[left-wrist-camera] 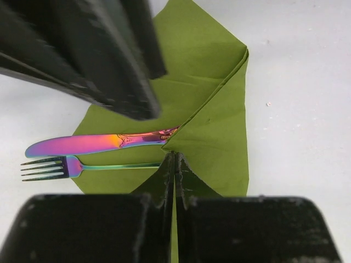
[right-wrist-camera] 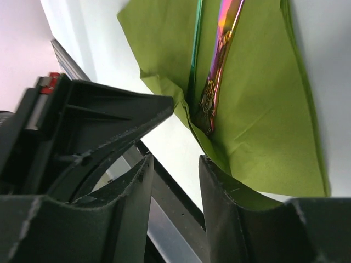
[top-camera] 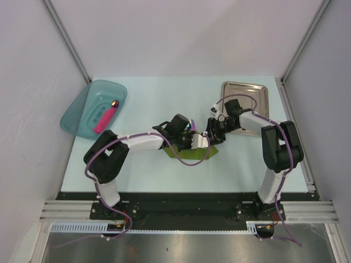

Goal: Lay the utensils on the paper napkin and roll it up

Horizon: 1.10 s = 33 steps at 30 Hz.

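The olive-green paper napkin (top-camera: 190, 156) lies at the table's middle. In the left wrist view one corner of the napkin (left-wrist-camera: 214, 131) is folded over the handles of the iridescent knife (left-wrist-camera: 82, 144) and fork (left-wrist-camera: 52, 167), which lie side by side on it. My left gripper (left-wrist-camera: 175, 164) is shut on the edge of that folded flap. My right gripper (right-wrist-camera: 175, 181) is open and empty, with its fingers close to the napkin (right-wrist-camera: 263, 126) beside the knife handle (right-wrist-camera: 218, 66) and fork (right-wrist-camera: 194, 55). In the top view the left gripper (top-camera: 199, 141) and the right gripper (top-camera: 213, 133) almost touch.
A teal plastic tub (top-camera: 82, 112) holding a pink bar (top-camera: 103, 119) stands at the far left. A steel tray (top-camera: 255, 90) lies at the far right, behind my right arm. Grey walls close in the table on both sides.
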{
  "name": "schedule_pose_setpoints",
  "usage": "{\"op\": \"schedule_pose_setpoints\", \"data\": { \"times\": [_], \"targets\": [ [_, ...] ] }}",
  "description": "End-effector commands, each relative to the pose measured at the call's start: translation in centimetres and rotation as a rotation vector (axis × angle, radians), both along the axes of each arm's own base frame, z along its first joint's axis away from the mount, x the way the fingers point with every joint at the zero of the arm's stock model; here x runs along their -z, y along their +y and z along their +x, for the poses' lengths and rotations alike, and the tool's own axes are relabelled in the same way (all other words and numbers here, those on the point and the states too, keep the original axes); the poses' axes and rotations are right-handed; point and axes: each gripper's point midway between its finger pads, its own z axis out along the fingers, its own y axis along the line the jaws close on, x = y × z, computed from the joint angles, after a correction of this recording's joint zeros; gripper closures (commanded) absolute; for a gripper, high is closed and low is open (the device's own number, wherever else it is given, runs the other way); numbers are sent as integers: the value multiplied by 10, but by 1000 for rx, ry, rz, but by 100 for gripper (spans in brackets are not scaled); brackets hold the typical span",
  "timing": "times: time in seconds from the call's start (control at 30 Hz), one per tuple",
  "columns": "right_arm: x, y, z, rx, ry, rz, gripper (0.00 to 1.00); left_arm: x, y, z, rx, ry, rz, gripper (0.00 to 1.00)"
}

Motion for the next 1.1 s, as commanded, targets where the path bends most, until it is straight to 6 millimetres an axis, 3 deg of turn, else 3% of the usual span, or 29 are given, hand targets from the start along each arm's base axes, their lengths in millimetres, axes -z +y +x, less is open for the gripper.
{"op": "schedule_pose_setpoints", "data": {
  "times": [0.0, 0.33, 0.6, 0.67, 0.73, 0.77, 0.87, 1.07],
  "targets": [
    [9, 7, -8, -16, 26, 6, 58, -13, -11, 16, 0, -57, -41, 99],
    [45, 8, -11, -32, 53, -74, 64, -9, -11, 16, -3, -53, -41, 99],
    [63, 11, -12, -65, 32, -159, 70, -8, -9, 21, -33, -53, -34, 98],
    [66, 12, -13, -77, 24, -180, 73, -21, -8, 26, -81, -43, -59, 86],
    [70, 10, -11, -75, 18, -210, 75, -40, -8, 31, -163, 9, -125, 66],
    [72, 9, -11, -75, 20, -219, 75, -58, -1, 39, -212, 29, -173, 62],
    [77, 5, -8, -66, 15, -253, 77, -92, 9, 39, -343, 241, -314, 59],
    [79, 2, -7, -59, 15, -276, 78, -106, 10, -14, -384, 742, -479, 62]
  ]
}}
